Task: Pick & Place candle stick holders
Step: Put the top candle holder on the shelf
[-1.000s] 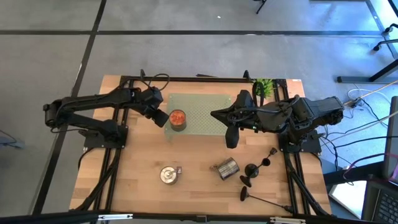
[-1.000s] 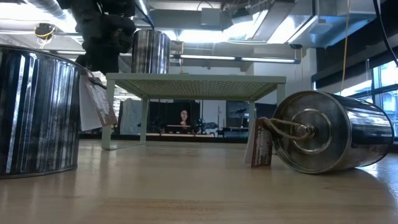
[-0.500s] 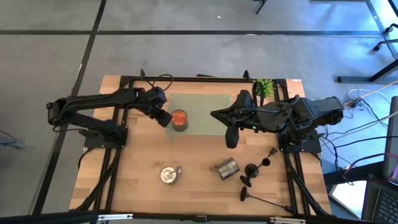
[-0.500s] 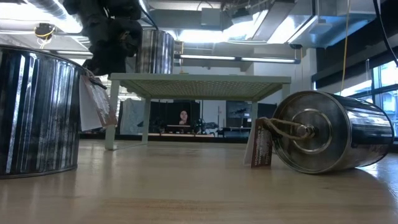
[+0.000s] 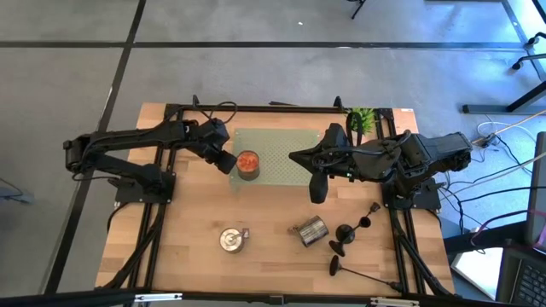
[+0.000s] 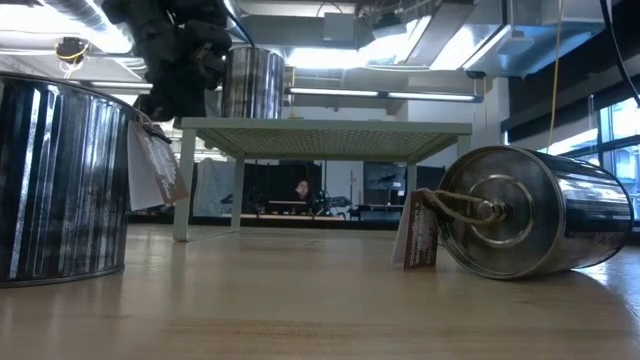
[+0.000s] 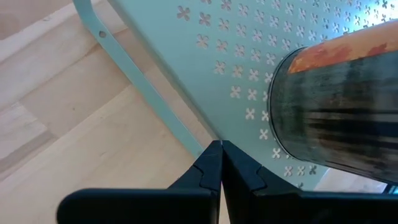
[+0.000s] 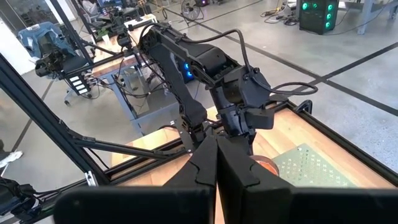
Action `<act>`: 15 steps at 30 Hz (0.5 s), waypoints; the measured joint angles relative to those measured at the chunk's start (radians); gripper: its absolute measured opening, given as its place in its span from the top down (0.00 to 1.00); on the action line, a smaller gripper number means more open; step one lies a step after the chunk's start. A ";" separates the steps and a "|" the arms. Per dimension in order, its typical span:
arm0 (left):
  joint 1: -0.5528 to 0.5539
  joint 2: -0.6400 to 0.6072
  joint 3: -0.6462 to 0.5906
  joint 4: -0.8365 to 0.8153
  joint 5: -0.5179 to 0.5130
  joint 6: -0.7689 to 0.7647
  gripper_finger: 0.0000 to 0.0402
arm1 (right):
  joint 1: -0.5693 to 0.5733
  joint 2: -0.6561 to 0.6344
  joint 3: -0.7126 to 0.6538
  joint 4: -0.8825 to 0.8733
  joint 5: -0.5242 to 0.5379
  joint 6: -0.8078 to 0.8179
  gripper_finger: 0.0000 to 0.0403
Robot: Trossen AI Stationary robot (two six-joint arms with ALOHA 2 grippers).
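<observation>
The left hand (image 5: 223,160) hangs with its fingers pressed together and empty, just beside the silver tin can with the orange top (image 5: 246,164). That can stands upright on the pale green perforated metal rack (image 5: 281,153), near the rack's left edge. In the left wrist view the closed fingertips (image 7: 219,163) sit over the rack's edge with the can close alongside; whether they touch it cannot be told.

The right hand (image 5: 317,193) is also closed on nothing, poised high above the right part of the rack.

The three black metal candle stick holders (image 5: 351,234), each a thin stem on a round flared base, lie tipped over near the desk's right front corner, close together: one nearest the right edge (image 5: 372,210), one in the middle and one closest to the front edge (image 5: 358,271).

A ribbed silver tin can on its side (image 5: 311,229) lies just left of them. Another upright silver tin can (image 5: 230,240) stands near the middle of the front edge. A small green plant (image 5: 362,118) sits at the back right corner.
</observation>
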 joint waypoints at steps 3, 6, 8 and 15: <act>-0.014 -0.004 0.000 -0.003 -0.003 -0.028 1.00 | 0.000 0.000 0.000 0.000 0.000 0.000 0.99; -0.035 -0.011 0.000 -0.002 -0.003 -0.048 1.00 | 0.000 0.000 0.000 0.000 0.001 0.000 0.99; -0.049 -0.010 0.000 -0.012 -0.011 -0.057 1.00 | 0.000 0.000 0.000 0.000 0.001 0.000 0.99; -0.067 -0.010 0.000 -0.021 -0.030 -0.080 1.00 | -0.002 0.000 0.000 0.000 0.001 -0.005 0.99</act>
